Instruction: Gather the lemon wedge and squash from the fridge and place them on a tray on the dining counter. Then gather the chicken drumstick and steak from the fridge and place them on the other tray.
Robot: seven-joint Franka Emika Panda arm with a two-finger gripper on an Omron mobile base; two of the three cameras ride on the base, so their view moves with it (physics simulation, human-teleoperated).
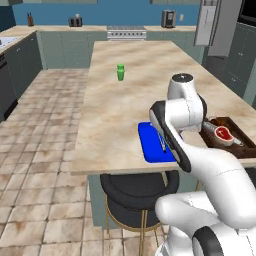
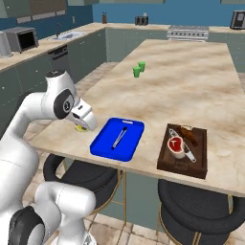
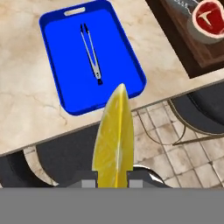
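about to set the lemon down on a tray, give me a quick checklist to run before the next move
1. Lemon wedge held: ok, the tool is shut on it.
2. Target tray: ok, the blue tray sits near the counter edge and holds no food.
3. Tray free of obstacles: not ok, a pair of tongs lies in its middle.
4. Other tray: ok, the brown tray already carries the steak and chicken drumstick, so keep the lemon off it.
5. Tool above the tray: not ok, the wedge hangs off the counter edge over the stool.
6. Squash location: cannot tell.
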